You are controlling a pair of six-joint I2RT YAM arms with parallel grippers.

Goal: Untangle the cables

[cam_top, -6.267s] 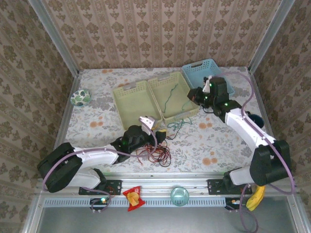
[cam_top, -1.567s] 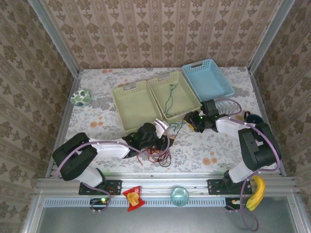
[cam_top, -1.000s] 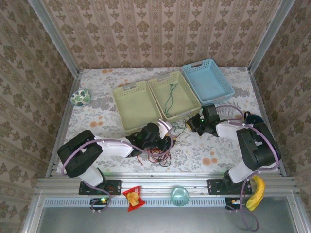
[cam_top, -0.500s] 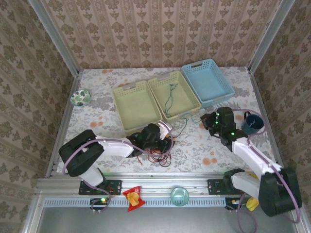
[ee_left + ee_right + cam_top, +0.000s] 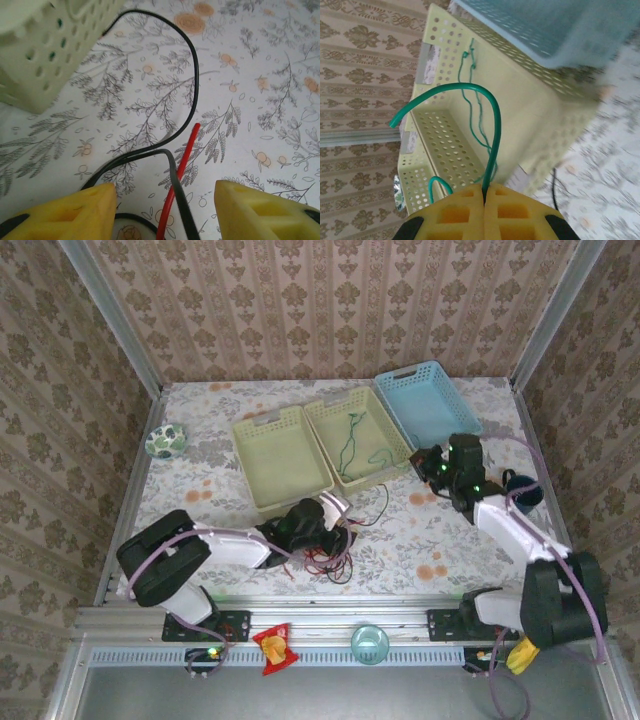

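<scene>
The left green basket (image 5: 282, 462), middle green basket (image 5: 375, 430) and blue basket (image 5: 428, 405) wall off the back centre. A green cable (image 5: 496, 130), pinched by the right gripper (image 5: 484, 191), strings across the gap beside them. A tangle of red and black cables (image 5: 325, 558) clutters the front centre. The table (image 5: 195, 490) lies mostly bare at left and front right.

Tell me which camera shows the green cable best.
The right wrist view: the green cable is large and sharp there, arching up from the shut right claw in front of the yellow basket. The top external view gives it as a thin squiggle lying in that basket. The left wrist view looks at the black cable and red cable.
</scene>
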